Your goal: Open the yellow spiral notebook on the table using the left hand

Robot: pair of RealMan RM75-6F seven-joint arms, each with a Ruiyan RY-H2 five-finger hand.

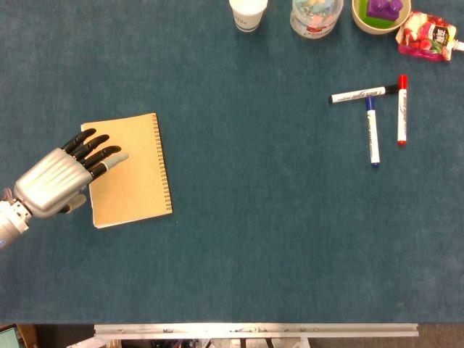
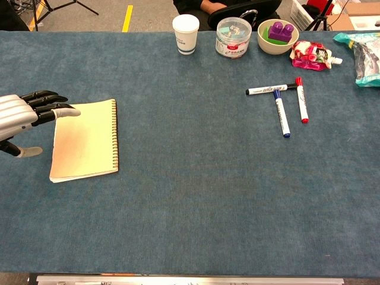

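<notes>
1. The left hand (image 1: 52, 180) sits at the table's 9 o'clock edge, released, its fingers (image 1: 93, 151) spread and holding nothing; in the head view the fingertips overlap the notebook's left margin, though contact cannot be told.
2. Just to its 3 o'clock lies the yellow spiral notebook (image 1: 130, 171), flat and closed on the blue table (image 1: 246, 217), with its wire binding (image 1: 163, 163) along the right edge.
3. Toward 12 o'clock at the far edge stands a white paper cup (image 2: 186, 33), upright.
4. Beside it, further right, is a clear round tub (image 2: 233, 37) with a label, then a pale green bowl (image 2: 274, 39) carrying a purple block (image 2: 279, 31).
5. At about 2 o'clock lie three markers: a black-capped one (image 1: 362, 94) lying crosswise, a blue one (image 1: 373, 134) and a red one (image 1: 402, 109) pointing away from it, near each other.
6. A red and white snack packet (image 1: 428, 36) lies at the far right; the chest view also shows a teal bag (image 2: 365, 56) at the edge.
7. The right hand is out of both views.
</notes>
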